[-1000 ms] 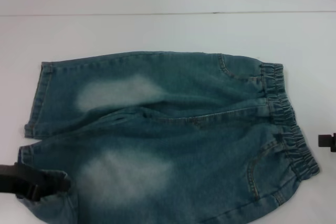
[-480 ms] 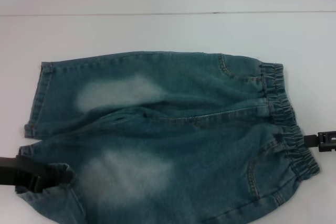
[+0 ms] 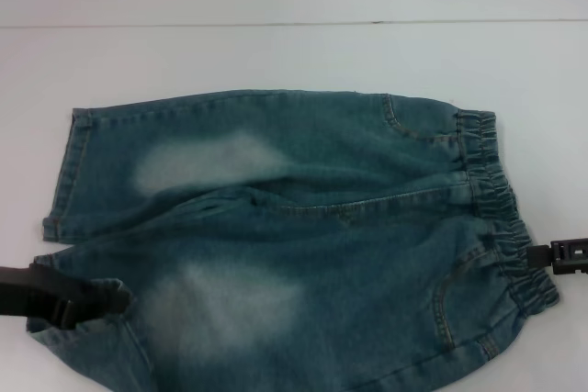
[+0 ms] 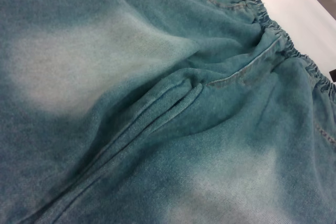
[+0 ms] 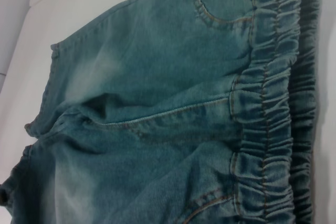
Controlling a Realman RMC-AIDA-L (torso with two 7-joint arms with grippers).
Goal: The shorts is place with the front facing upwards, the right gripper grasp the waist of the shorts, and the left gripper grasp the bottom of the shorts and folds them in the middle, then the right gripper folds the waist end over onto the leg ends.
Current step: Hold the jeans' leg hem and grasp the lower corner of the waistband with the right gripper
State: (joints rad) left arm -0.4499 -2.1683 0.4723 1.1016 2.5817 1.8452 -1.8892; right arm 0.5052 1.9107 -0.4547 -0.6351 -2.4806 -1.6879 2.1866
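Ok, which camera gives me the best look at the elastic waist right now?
The right wrist view: the waist fills that picture's side, every gather visible. The head view shows it whole but smaller, the right end effector at its edge. The left wrist view catches only a distant stretch.

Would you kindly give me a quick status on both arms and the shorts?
Left pincer on near leg hem. Right pincer at waistband edge. Shorts flat on table, unfolded. Nothing in the way.
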